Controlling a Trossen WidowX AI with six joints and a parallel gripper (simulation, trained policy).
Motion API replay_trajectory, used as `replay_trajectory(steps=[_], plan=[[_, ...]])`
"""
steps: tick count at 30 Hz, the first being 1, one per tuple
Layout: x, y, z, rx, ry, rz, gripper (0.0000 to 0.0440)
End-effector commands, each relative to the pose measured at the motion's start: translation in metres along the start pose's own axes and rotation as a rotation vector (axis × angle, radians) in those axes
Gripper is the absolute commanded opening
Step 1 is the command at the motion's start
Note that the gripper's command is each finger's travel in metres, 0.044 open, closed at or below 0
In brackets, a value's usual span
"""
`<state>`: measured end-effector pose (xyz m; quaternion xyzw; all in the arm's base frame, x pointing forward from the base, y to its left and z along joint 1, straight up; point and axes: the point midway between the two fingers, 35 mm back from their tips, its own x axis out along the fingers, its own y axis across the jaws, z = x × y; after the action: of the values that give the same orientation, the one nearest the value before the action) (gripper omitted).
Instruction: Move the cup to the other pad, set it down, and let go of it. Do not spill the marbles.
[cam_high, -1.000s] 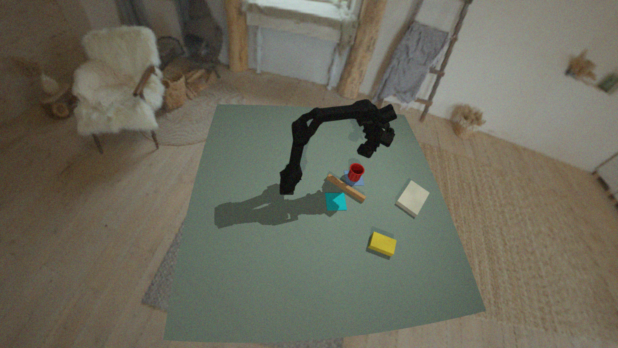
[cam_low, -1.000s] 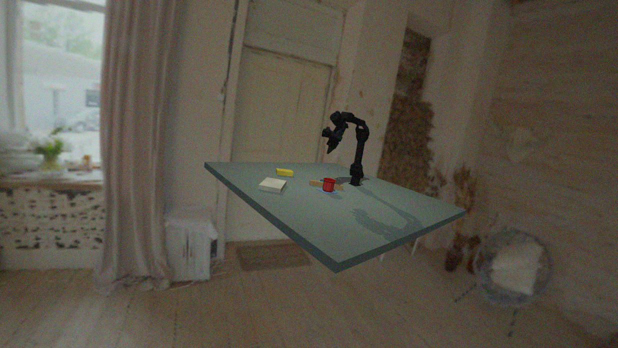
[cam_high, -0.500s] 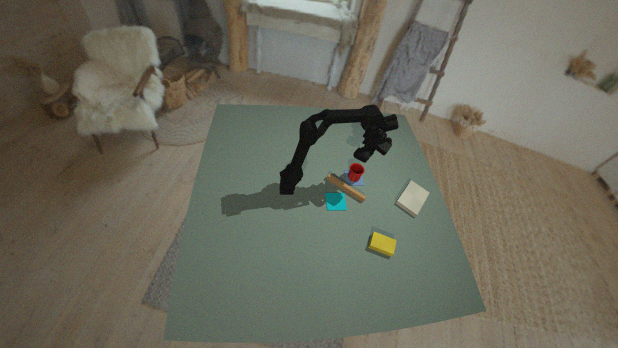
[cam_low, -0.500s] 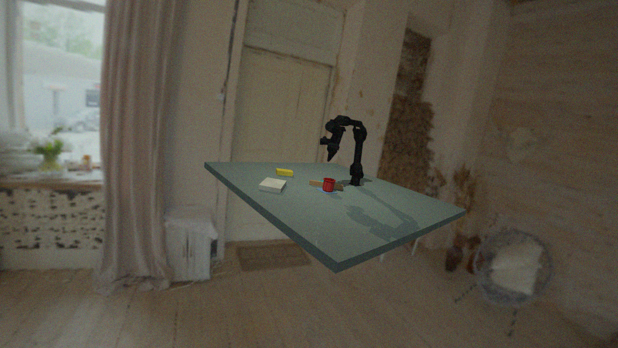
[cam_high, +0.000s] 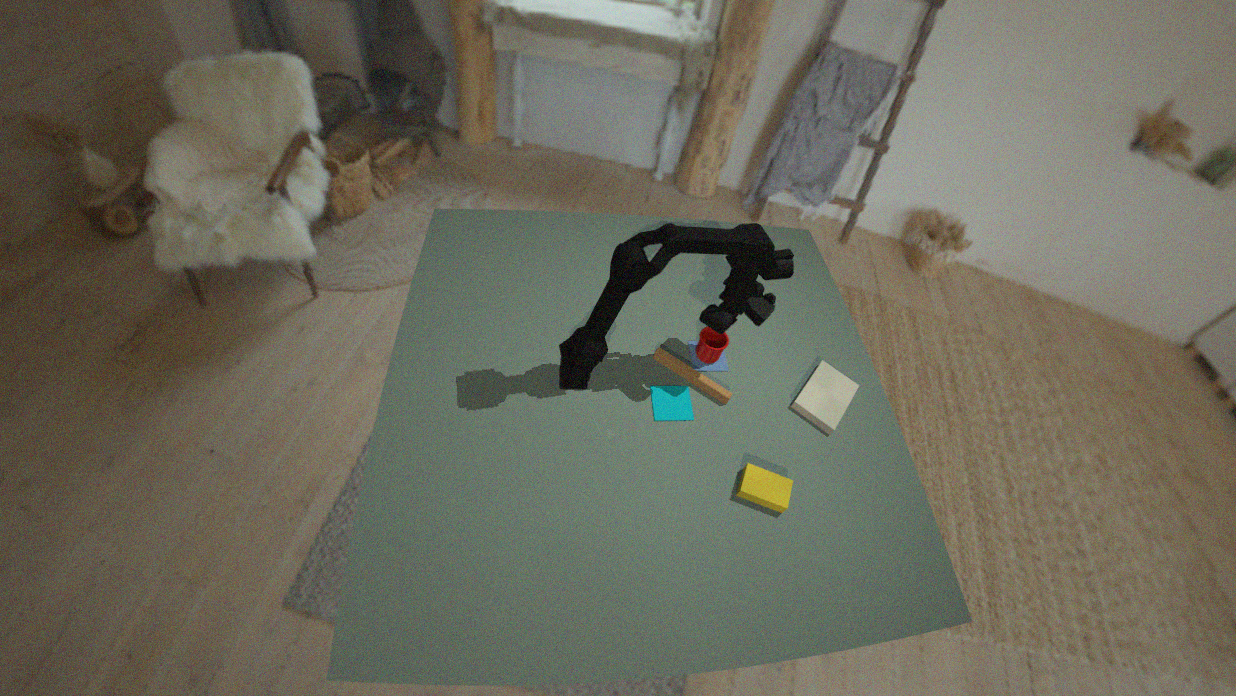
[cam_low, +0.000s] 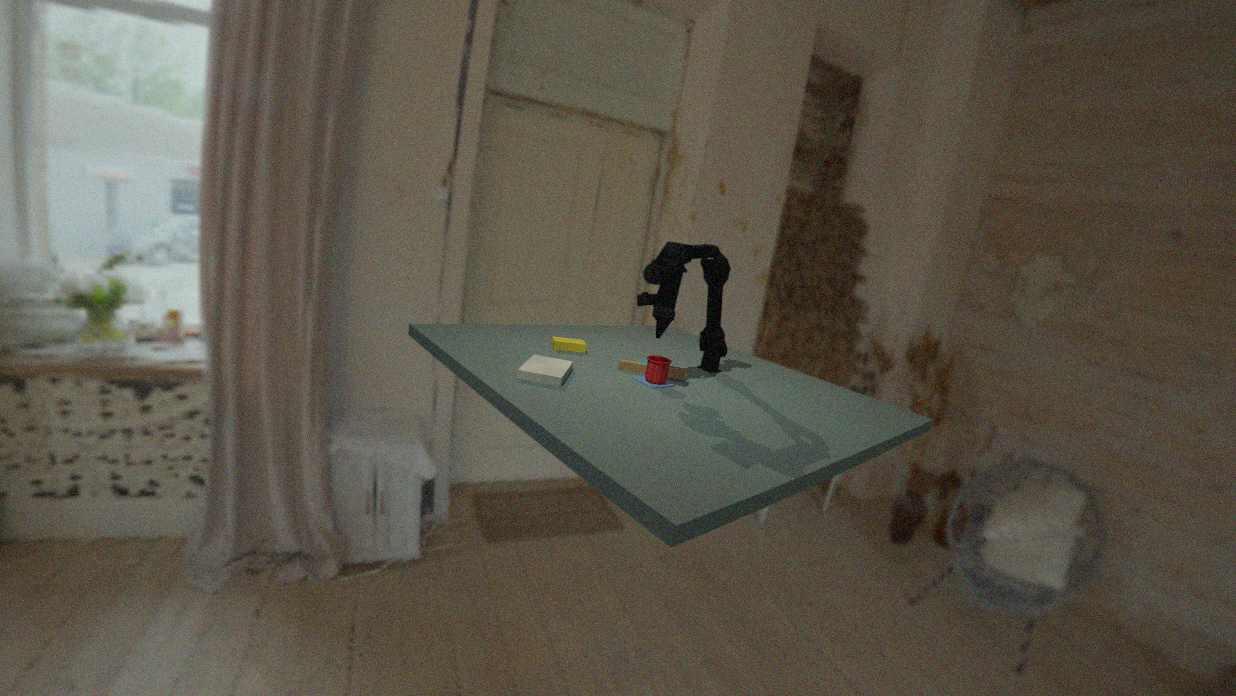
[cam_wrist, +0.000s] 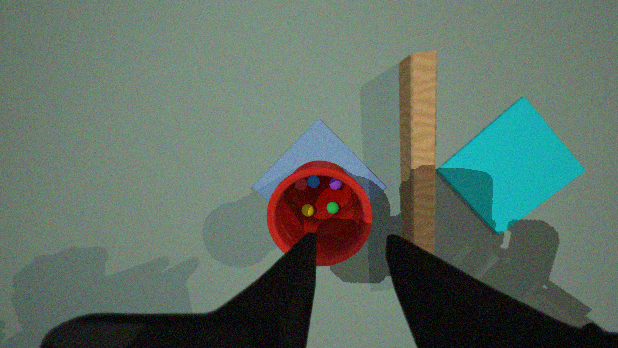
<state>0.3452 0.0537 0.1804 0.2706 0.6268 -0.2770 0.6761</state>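
Observation:
A red cup (cam_high: 711, 347) (cam_low: 656, 371) (cam_wrist: 276, 220) stands upright on the blue pad (cam_high: 720, 365) (cam_wrist: 320, 142). Several marbles lie inside it, among them a green marble (cam_wrist: 332, 207) and a yellow marble (cam_wrist: 307, 210). The other pad, cyan (cam_high: 672, 406) (cam_wrist: 525, 155), lies bare across the wooden bar and partly in shadow. My gripper (cam_high: 739, 319) (cam_low: 660, 334) (cam_wrist: 351, 243) is partly open and empty, pointing down above the cup. In the wrist view the left fingertip overlaps the cup's near rim, and the right one appears beside the cup, towards the bar.
A wooden bar (cam_high: 691, 374) (cam_low: 634, 366) (cam_wrist: 424, 115) lies between the two pads. A cream block (cam_high: 825, 396) (cam_low: 545, 369) and a yellow block (cam_high: 765, 487) (cam_low: 569, 344) lie farther off on the green table (cam_high: 518, 518) (cam_low: 605, 432).

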Motion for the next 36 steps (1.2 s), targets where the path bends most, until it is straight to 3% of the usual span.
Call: replay_trajectory(steps=[1, 30, 36], plan=[[0.013, -0.004, -0.003, 0.011, 0.019, -0.051, 0.0156], [0.112, -0.015, -0.02, -0.043, 0.086, -0.187, 0.017], [0.124, -0.017, -0.022, -0.099, 0.088, -0.187, 0.0036]])
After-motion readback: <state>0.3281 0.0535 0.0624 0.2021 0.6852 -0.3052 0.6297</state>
